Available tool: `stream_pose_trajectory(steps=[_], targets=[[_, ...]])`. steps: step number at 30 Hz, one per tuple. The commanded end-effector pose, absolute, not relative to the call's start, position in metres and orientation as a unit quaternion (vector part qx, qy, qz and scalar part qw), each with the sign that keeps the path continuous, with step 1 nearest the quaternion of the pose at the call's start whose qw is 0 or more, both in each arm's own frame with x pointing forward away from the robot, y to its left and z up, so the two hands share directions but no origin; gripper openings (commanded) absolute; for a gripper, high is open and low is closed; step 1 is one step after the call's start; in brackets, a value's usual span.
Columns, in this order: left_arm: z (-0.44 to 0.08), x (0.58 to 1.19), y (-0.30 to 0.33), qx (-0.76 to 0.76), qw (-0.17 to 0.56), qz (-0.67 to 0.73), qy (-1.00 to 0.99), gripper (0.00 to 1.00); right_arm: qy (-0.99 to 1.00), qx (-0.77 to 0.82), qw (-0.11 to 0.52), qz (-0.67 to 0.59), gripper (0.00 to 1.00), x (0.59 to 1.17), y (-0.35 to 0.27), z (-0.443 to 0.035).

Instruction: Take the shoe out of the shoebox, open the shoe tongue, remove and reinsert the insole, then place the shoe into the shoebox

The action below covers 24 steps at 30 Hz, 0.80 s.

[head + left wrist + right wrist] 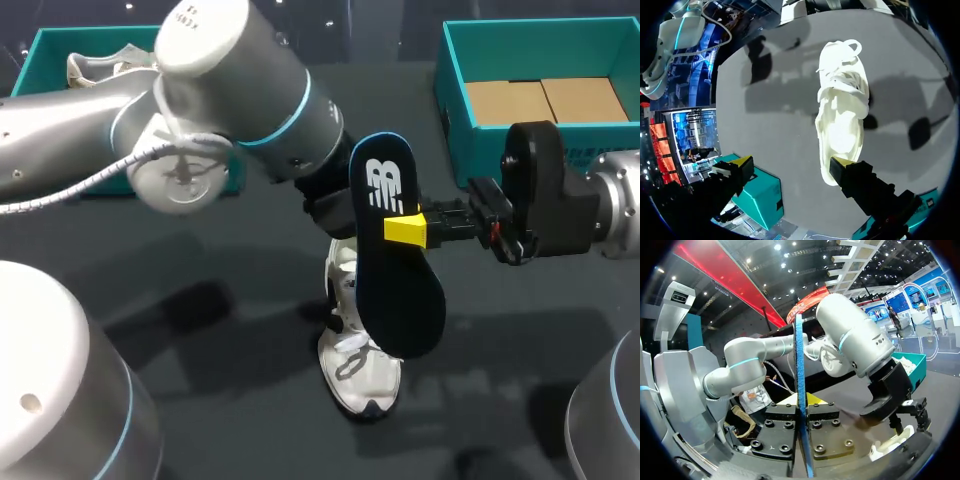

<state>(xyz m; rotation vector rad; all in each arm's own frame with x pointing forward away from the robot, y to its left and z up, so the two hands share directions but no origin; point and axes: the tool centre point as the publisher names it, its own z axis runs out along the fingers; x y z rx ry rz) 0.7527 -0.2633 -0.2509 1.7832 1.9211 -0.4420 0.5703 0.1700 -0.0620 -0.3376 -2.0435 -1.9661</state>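
Right gripper [802, 401] clamped on insole [800, 370], seen edge-on.
Blue insole stands upright between both fingers. Left arm [850, 335] ahead, left gripper [907, 420] just above the white shoe [890, 445].

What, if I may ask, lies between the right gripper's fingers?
The insole, on edge, pinched from both sides by the right gripper; the right wrist view shows it best.

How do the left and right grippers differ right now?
Left gripper is open; right gripper is shut on the insole. Left hovers over the white shoe on the table, one fingertip near its heel; right holds the insole raised above the shoe. Both have yellow tips.
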Motion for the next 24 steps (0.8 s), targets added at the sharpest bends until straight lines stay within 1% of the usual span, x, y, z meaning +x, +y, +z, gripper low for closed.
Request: stream_pose_trajectory(steps=[1, 10, 12, 16, 24], targets=[[-0.242, 0.745, -0.240, 0.627, 0.302, -0.231, 0.680, 1.00, -0.708, -0.118, 0.141, -0.682, 0.00, 0.569, 0.171, -0.063], [-0.242, 0.745, -0.240, 0.627, 0.302, -0.231, 0.680, 1.00, -0.708, -0.118, 0.141, -0.682, 0.00, 0.569, 0.171, -0.063], [-0.240, 0.747, -0.240, 0.621, 0.313, -0.262, 0.669, 1.00, -0.708, -0.118, 0.141, -0.682, 0.00, 0.569, 0.171, -0.063], [-0.228, 0.751, -0.243, 0.605, 0.362, -0.303, 0.642, 1.00, -0.708, -0.118, 0.141, -0.682, 0.00, 0.569, 0.171, -0.063], [-0.200, 0.753, -0.247, 0.571, 0.444, -0.337, 0.602, 1.00, -0.708, -0.118, 0.141, -0.682, 0.00, 0.569, 0.171, -0.063]])
